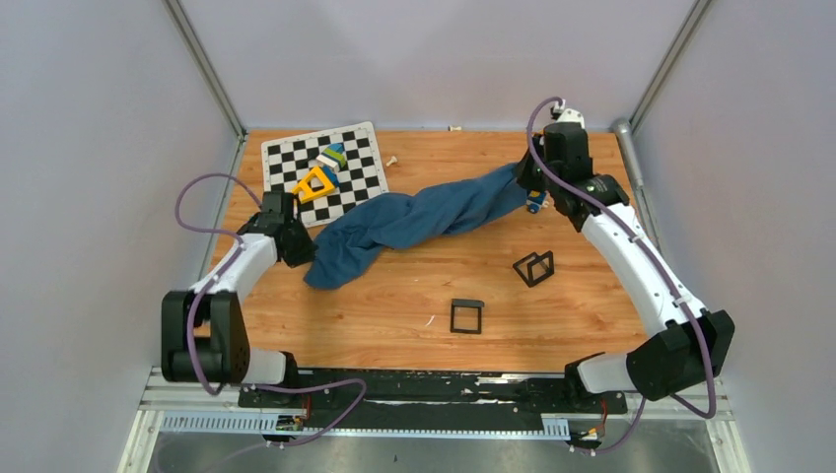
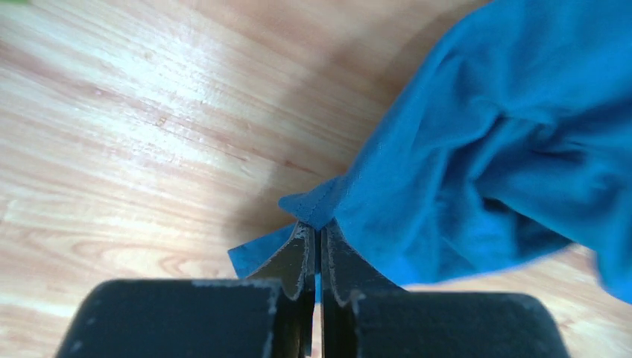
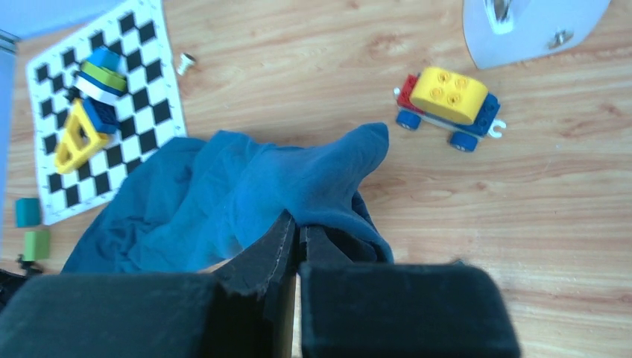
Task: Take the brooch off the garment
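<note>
The garment (image 1: 424, 219), a dark teal-blue cloth, hangs stretched above the wooden table between my two grippers. My left gripper (image 1: 299, 246) is shut on its near-left edge; in the left wrist view the closed fingertips (image 2: 319, 230) pinch a hem corner of the cloth (image 2: 484, 149). My right gripper (image 1: 529, 185) is shut on its far-right end; in the right wrist view the jaws (image 3: 298, 224) clamp a fold of the cloth (image 3: 246, 186). The brooch shows in no view. A tiny pale speck (image 1: 431, 320) lies on the wood; I cannot tell what it is.
A chequered board (image 1: 360, 168) with a yellow triangle toy (image 1: 315, 184) sits at the far left. A toy brick car (image 3: 447, 104) stands below the right gripper. Two black square boxes (image 1: 466, 315) (image 1: 533, 267) lie near the front. Small pale chess pieces (image 1: 391, 160) lie near the board.
</note>
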{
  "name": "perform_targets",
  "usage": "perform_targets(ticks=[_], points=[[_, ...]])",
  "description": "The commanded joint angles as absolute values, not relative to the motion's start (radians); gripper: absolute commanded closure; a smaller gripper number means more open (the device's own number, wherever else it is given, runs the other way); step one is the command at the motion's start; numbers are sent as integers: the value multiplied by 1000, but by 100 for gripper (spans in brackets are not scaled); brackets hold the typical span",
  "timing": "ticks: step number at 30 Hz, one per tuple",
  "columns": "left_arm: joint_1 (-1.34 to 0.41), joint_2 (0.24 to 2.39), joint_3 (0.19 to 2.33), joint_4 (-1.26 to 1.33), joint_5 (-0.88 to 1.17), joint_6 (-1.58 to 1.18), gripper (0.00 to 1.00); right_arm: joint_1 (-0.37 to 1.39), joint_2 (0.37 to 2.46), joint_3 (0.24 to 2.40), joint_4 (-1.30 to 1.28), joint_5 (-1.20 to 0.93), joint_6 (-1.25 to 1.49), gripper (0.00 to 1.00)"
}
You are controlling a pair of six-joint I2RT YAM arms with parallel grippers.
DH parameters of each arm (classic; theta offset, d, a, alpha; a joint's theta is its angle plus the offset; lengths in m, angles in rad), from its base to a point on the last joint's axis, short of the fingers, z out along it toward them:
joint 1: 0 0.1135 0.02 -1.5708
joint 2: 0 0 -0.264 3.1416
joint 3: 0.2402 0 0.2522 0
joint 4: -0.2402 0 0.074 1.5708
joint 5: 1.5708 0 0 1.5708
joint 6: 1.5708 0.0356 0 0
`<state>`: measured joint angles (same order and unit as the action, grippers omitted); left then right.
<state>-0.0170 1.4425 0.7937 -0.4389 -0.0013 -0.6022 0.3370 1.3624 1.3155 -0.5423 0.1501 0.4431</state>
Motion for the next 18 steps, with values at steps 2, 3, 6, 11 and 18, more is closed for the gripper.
perform_targets(ticks=[2, 3, 6, 11, 18], points=[[-11, 1187, 1022, -538, -9, -635, 100, 283, 1369, 1564, -587, 106, 464, 100], [-11, 1160, 1063, -577, -7, -636, 100, 266, 1383, 1611, -604, 98, 470, 100], [-8, 1164, 1348, -699, -16, -615, 100, 206, 1427, 1762, -663, 57, 499, 100], [-6, 1207, 1676, -861, -141, -569, 100, 157, 1446, 1899, -686, 39, 531, 100], [-6, 1139, 1820, -921, -227, -524, 100, 158, 1387, 1874, -686, -104, 530, 100]])
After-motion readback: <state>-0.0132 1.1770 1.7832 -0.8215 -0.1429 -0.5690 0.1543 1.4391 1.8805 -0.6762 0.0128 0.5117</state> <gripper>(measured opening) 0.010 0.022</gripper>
